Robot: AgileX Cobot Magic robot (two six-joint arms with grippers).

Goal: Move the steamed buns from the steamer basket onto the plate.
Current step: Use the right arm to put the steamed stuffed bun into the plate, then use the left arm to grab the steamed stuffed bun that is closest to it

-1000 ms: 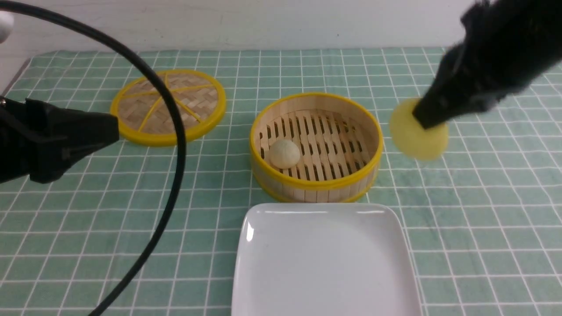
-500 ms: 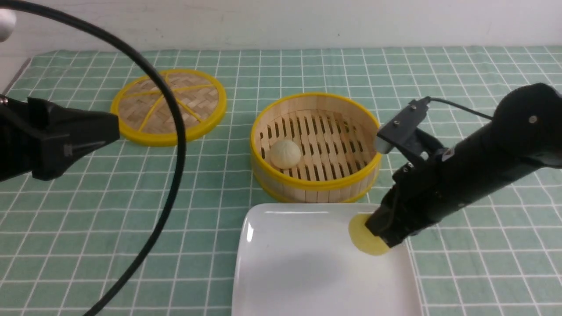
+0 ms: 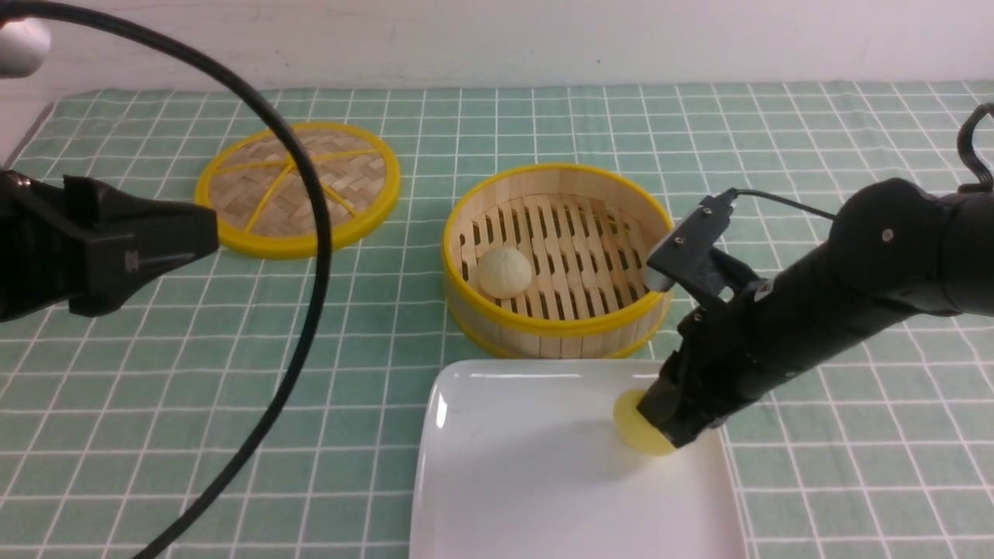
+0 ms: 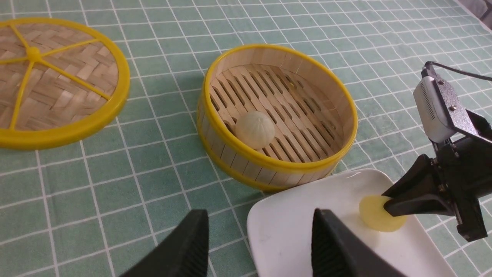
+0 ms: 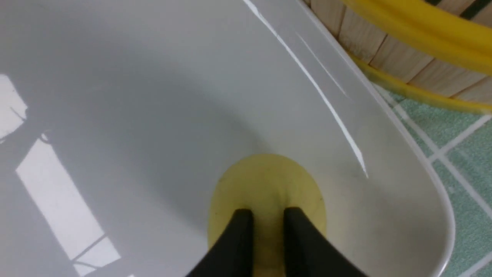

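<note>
The yellow steamed bun (image 3: 633, 432) (image 4: 373, 217) (image 5: 265, 179) rests on the far right part of the white plate (image 3: 528, 481) (image 4: 300, 219) (image 5: 153, 96). My right gripper (image 3: 658, 425) (image 4: 387, 204) (image 5: 267, 216) reaches down onto it, its narrow jaws just opening to let go of the bun. The pale cream bun (image 3: 504, 272) (image 4: 254, 130) lies inside the steamer basket (image 3: 559, 328) (image 4: 276, 166) (image 5: 403, 38), against its left wall. My left gripper (image 3: 208, 233) (image 4: 257, 246) hovers open and holds nothing, at the left, well away from the basket.
The flat woven lid (image 3: 297, 186) (image 4: 50, 84) with a yellow rim lies at the back left on the green checked cloth. A black cable (image 3: 314, 233) arcs across the left of the front view. The basket stands just behind the plate's far edge.
My right arm carried the yellow bun from beside the basket's right side down onto the plate, then shifted it slightly left. The left arm barely moved.
</note>
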